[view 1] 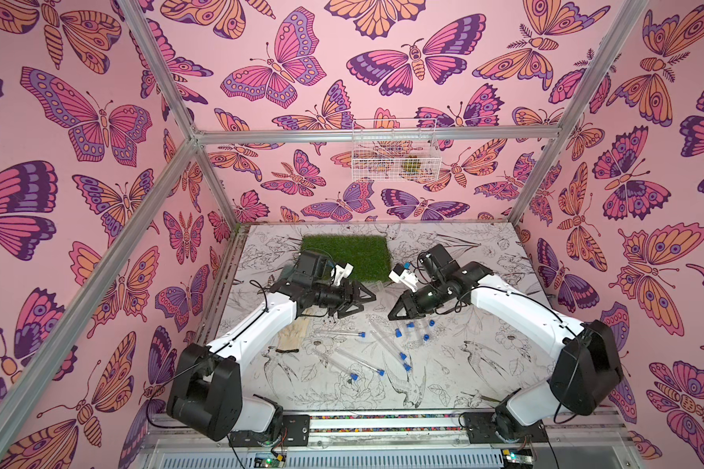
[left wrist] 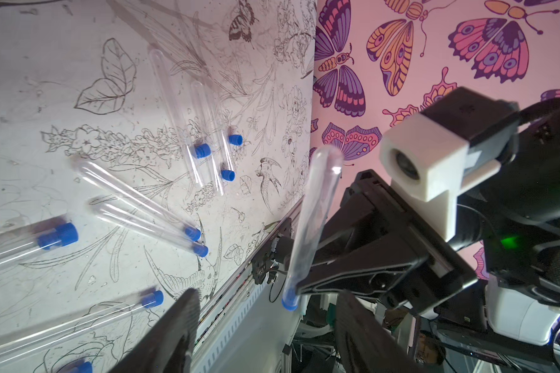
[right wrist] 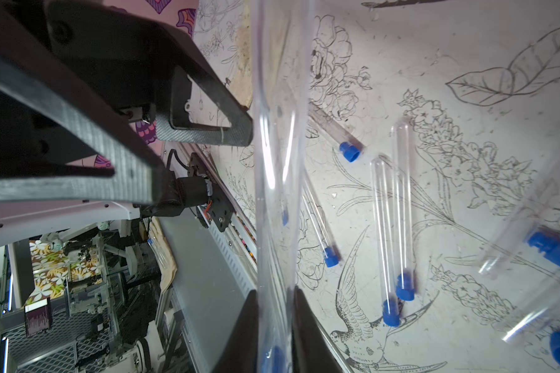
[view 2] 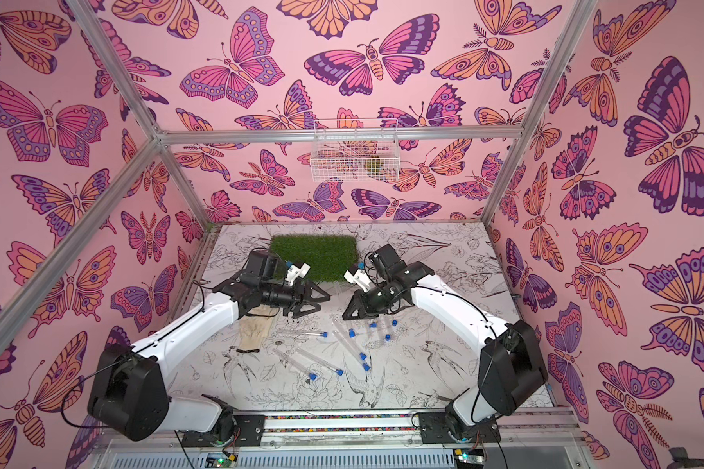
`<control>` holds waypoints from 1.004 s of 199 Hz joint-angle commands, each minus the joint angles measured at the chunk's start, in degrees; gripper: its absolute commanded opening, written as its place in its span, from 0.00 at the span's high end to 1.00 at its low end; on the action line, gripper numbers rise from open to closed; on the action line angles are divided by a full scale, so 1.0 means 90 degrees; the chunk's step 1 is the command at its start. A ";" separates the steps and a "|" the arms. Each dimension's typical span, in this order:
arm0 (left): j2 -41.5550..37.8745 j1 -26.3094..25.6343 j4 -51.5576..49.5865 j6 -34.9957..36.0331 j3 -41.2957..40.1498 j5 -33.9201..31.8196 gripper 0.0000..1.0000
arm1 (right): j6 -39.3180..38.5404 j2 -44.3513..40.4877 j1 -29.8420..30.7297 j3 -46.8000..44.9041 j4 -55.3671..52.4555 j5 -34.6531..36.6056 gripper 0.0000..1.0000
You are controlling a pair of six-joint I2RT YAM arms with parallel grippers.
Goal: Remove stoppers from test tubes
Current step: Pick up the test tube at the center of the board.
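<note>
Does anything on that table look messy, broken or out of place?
Nothing looks broken or spilled. The tubes lie scattered at all angles, with a few loose stoppers among them. The odd one out is what looks like a beige glove by the left arm.

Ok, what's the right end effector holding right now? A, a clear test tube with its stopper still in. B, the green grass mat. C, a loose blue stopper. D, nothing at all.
A: the left wrist view shows the right end effector shut on a clear test tube, its blue stopper still plugged in the end.
</note>
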 commanded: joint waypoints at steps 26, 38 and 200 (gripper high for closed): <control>0.0283 -0.0307 0.0029 0.0256 0.0379 0.0112 0.32 | 0.0041 0.0064 0.0204 0.0136 0.0041 -0.0283 0.80; 0.0328 -0.0359 0.0029 0.0266 0.0394 0.0100 0.33 | 0.0040 0.0054 0.0222 0.0136 0.0038 -0.0293 0.80; 0.0360 -0.0603 -0.0030 0.0422 0.0423 -0.0418 0.54 | 0.0207 0.0160 0.0354 0.0194 0.0275 -0.0352 0.81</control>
